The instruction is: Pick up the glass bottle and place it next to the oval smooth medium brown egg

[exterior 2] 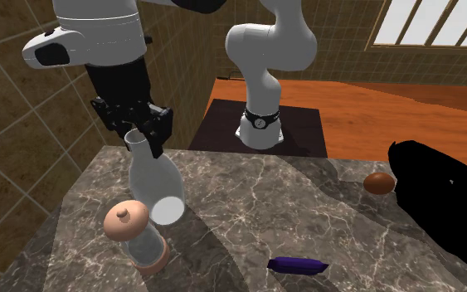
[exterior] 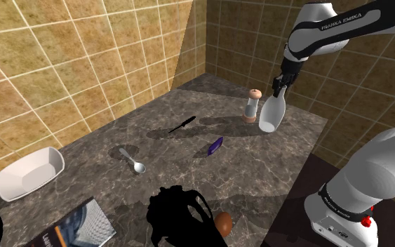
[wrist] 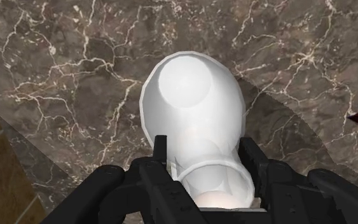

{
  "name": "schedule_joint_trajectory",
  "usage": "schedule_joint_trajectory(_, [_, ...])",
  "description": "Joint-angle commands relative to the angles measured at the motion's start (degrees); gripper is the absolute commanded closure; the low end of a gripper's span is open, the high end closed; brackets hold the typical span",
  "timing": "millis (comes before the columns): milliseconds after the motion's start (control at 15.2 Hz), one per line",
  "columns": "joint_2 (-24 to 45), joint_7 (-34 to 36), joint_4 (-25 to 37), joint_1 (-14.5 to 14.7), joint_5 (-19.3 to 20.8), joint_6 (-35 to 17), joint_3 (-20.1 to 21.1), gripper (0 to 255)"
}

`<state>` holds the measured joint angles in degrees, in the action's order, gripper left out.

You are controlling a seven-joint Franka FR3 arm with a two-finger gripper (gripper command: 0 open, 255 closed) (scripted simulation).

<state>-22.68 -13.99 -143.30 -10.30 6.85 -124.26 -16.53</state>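
- Far left of the shoulder view: a white bowl (exterior: 29, 172) at the counter's (exterior: 259, 165) end, with a book (exterior: 76, 226) near it. Both sit off my route.
- Mid-counter: a spoon (exterior: 133, 161), a thin dark utensil (exterior: 182, 124) and a small purple item (exterior: 215, 146), each well apart from the others. None is near the load.
- Near edge: a black lump (exterior: 178, 214) with the brown egg (exterior: 223, 223) just beside it, on the shoulder view's right. That is my target. I judge the free spot is on the egg's side away from the lump.
- Far corner: a mill (exterior: 252, 105) stands upright, just beside the bottle (exterior: 273, 114).
- The bottle is drawn plain white. It is tilted with its base swung outward and appears clear of the counter.
- The gripper (exterior: 281, 90) is clamped on the bottle's neck, one finger on each side. The neck is the narrowest part, so that hold makes sense.
- The egg is well apart from the bottle, so the carry back toward the stand (exterior: 360, 203) is not yet made.
- Risks, as I see them: clipping the mill on departure, and nudging the egg, which would likely roll.
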Motion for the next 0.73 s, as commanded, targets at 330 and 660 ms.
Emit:
schedule_joint_trajectory(330, [0.03,-0.01,-0.02,0.00,0.00,-0.02,-0.01,255])
schedule_joint_trajectory(660, [-0.97,0.10,1.55,-0.02,0.00,2.55,0.30,255])
